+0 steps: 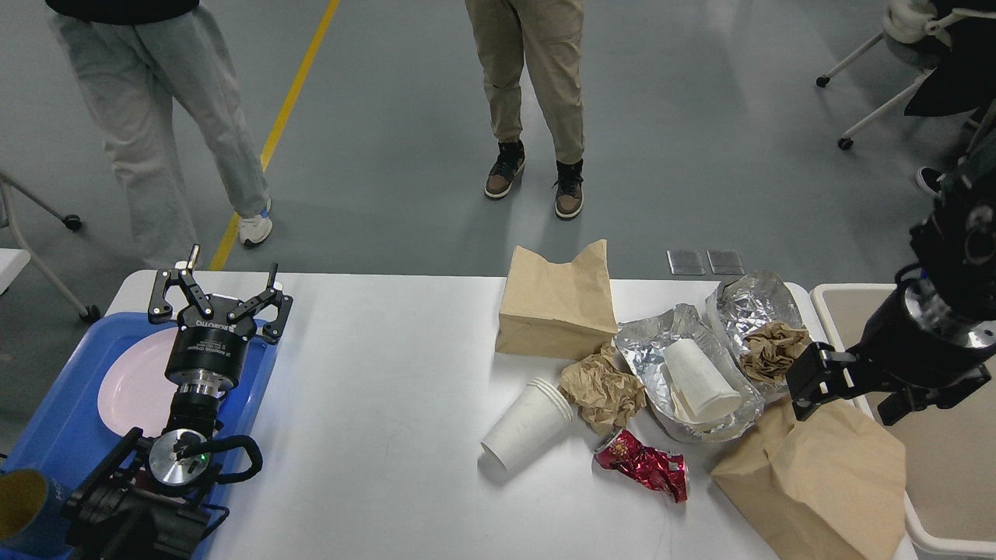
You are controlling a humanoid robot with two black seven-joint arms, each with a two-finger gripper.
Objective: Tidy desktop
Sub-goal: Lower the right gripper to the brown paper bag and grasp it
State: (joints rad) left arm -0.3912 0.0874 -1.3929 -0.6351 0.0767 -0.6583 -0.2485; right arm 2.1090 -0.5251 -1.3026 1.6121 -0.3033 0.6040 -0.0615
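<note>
The white desktop (373, 365) carries litter on its right half: an upright brown paper bag (556, 303), a crumpled brown paper (603, 389), a stack of white cups (529, 424) lying on its side, a foil sheet (661, 342) holding a white cup (700, 379), a second foil (751, 299) with a paper wad (770, 348), a crushed red can (642, 464), and a flat brown bag (817, 482). My right gripper (856, 393) hangs open high above that flat bag's top edge, holding nothing. My left gripper (218, 299) stands open and empty over the tray.
A blue tray (54, 435) with a pink plate (128, 385) lies at the left edge, a yellowish cup (19, 509) at its near corner. A beige bin (941, 467) stands off the right end. Two people stand beyond the far edge.
</note>
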